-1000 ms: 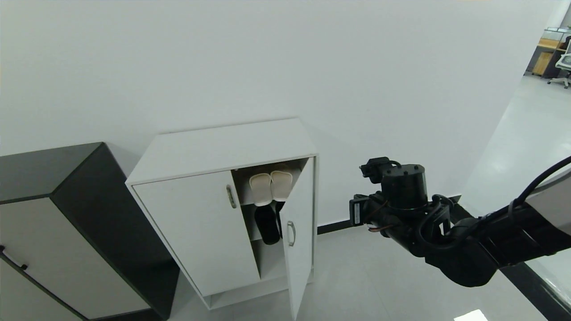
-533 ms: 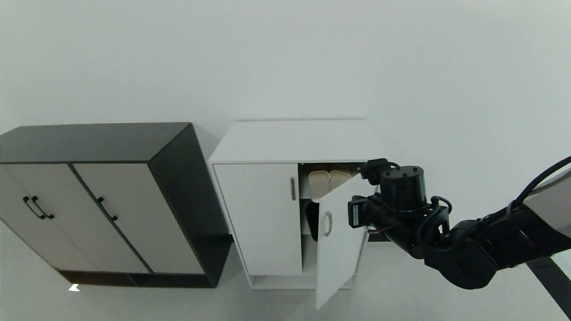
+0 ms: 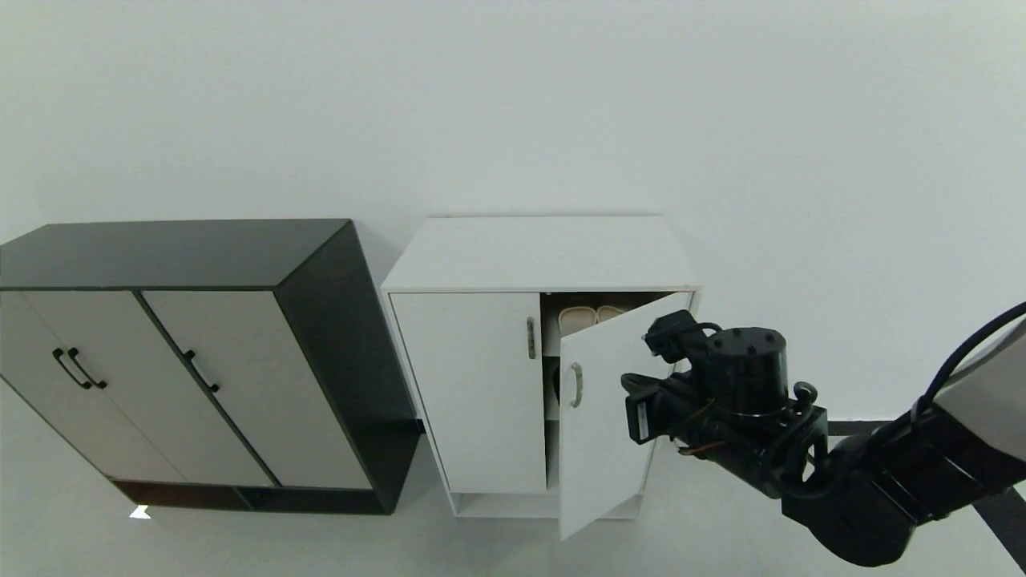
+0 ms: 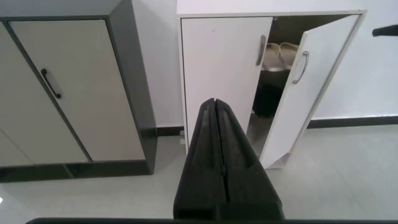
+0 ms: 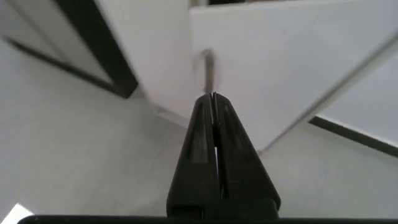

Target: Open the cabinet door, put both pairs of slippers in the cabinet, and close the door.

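Grippers first, closest to us: the right gripper (image 5: 213,98) has its two black fingers pressed flat together with nothing between them. Its tip points at the outer face of the right door (image 3: 605,417), just beside the door's metal handle (image 5: 209,67). Whether the tip touches the panel, I cannot tell. From the head view, the right arm (image 3: 801,457) stretches in from the right side, its wrist in front of that door's upper part. On the other side, the left gripper (image 4: 215,104) is closed up tight too, holding nothing. It hangs above the pale floor (image 4: 348,168), well back from the furniture and aimed toward the white cabinet (image 3: 537,252).

Now the cabinet itself: it stands on the floor against the wall, with the left door (image 3: 473,385) flat shut. The right door is swung partway out, leaving a wedge-shaped gap. Through that gap, the light slippers (image 3: 581,319) sit side by side on the upper shelf. The dark slippers (image 4: 270,93) show below them, mostly in shadow. Just beside the white cabinet, on its left, stands a black cabinet (image 3: 321,320) with three pale doors, all closed. Behind it all, plain white wall (image 3: 513,104).
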You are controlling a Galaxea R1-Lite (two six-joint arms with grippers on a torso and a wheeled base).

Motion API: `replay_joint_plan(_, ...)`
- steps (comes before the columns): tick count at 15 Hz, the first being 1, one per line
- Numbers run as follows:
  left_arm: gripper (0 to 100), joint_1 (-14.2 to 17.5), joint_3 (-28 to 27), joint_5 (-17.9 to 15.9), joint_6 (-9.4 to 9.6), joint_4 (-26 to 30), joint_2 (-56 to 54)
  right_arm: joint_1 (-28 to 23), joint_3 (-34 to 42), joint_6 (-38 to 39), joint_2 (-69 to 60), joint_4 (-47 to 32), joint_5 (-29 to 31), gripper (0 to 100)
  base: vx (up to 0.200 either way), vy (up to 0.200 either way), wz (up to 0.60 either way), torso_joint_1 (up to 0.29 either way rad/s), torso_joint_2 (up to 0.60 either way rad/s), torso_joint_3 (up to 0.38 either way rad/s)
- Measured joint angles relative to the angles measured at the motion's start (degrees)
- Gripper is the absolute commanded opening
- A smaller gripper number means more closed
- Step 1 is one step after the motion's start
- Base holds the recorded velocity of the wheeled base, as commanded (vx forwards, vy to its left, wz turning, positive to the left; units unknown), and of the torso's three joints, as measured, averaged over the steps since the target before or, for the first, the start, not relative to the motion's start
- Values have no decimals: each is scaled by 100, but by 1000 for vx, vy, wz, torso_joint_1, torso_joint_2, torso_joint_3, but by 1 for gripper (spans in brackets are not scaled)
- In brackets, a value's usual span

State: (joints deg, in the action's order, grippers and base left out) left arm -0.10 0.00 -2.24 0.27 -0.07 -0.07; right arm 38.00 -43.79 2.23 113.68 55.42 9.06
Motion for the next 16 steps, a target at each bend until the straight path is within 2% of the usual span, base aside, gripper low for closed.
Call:
replay_joint_plan(1,0,2,0,-2,5,0,0,-2,273,-111,-9,272,-356,0,0,0,0,0,0,0)
replay_joint_plan(3,0,-1,0,-2,6,0,0,-10,516,-152,-4,356,-505,0,100,0,0,1,1,1)
replay_joint_plan(13,0,2,0,-5,27,0,0,-63,636,-169,261,373,-584,0,200,0,0,3,2,1)
replay_joint_plan(16,0,-1,0,-2,27,0,0,-74,636,-255,358,402,-589,0,0,0,0,0,0,0)
